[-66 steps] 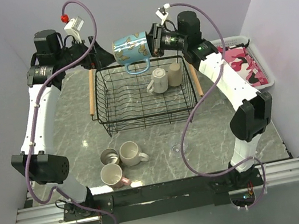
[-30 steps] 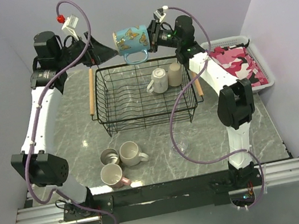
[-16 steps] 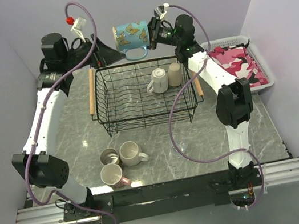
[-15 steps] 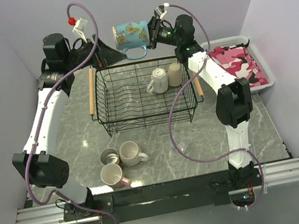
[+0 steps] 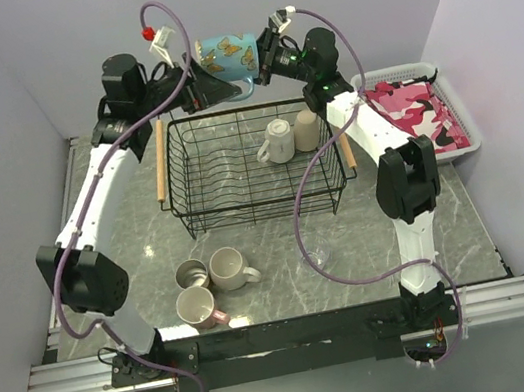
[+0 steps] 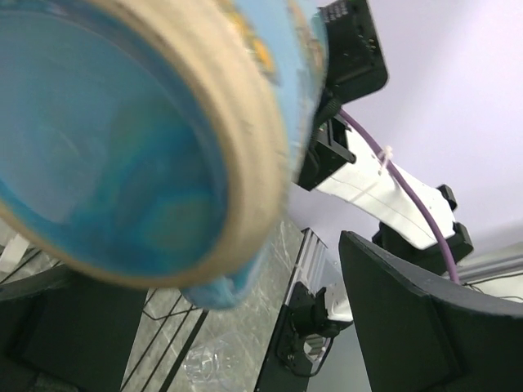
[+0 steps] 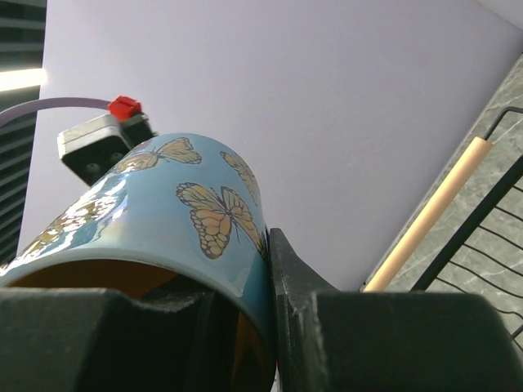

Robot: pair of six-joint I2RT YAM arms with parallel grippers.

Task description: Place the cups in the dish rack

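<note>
The blue butterfly mug (image 5: pixel 227 55) hangs on its side above the far edge of the black wire dish rack (image 5: pixel 204 198). My right gripper (image 5: pixel 262 61) is shut on its rim, one finger inside the orange interior and one outside (image 7: pixel 261 327). My left gripper (image 5: pixel 209 87) is open, and the mug's base (image 6: pixel 122 147) sits just in front of its spread fingers (image 6: pixel 409 327). A white mug (image 5: pixel 277 139) and a tan cup (image 5: pixel 307 129) stand in the rack. A steel cup (image 5: pixel 190 273), a white mug (image 5: pixel 227 268), a pink mug (image 5: pixel 197 309) and a clear glass (image 5: pixel 310 256) stand on the near table.
A white plastic basket with pink camouflage cloth (image 5: pixel 420 112) sits at the right of the rack. The rack's wooden handles (image 5: pixel 160 161) run along its left and right sides. Purple cables loop off both arms over the table.
My left arm has swung right, bringing its open gripper up to the mug's base. The right gripper has moved the mug a little farther back.
</note>
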